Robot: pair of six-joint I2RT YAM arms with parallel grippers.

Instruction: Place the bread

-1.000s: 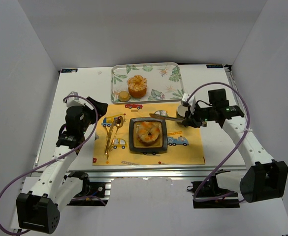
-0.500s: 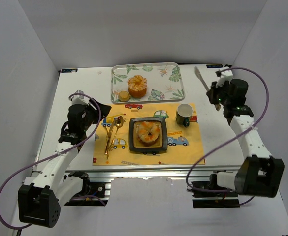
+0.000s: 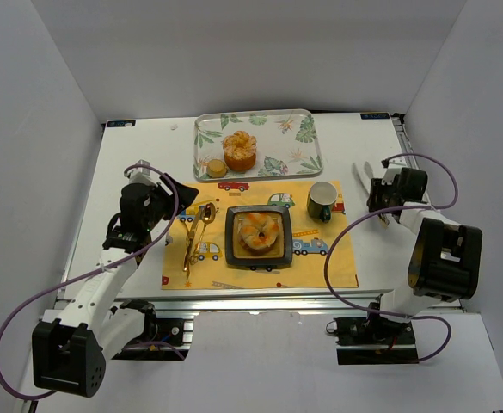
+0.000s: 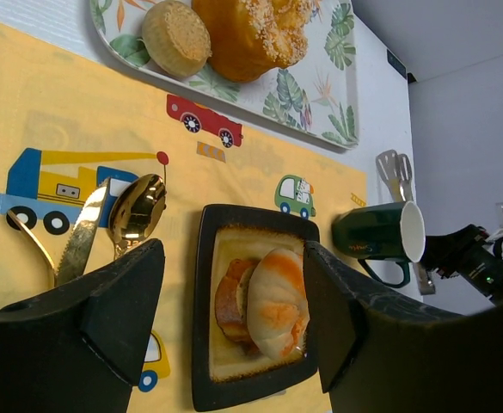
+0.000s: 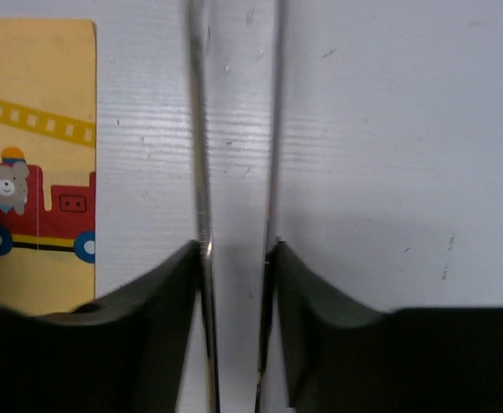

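Left pincer [image 4: 231, 292] gaped empty; right pincer [image 5: 236, 258] was releasing the tongs [image 5: 201, 129].
I saw the left over the placemat [image 3: 320, 267] left of the black plate [image 3: 230, 234], the right beyond the mug [image 3: 322, 200] on the plate's right, over the bench [image 3: 139, 155]; the bread [image 3: 258, 231] lay on the plate.

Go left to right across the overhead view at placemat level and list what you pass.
left gripper → gold cutlery → black plate holding the bread → green mug → tongs
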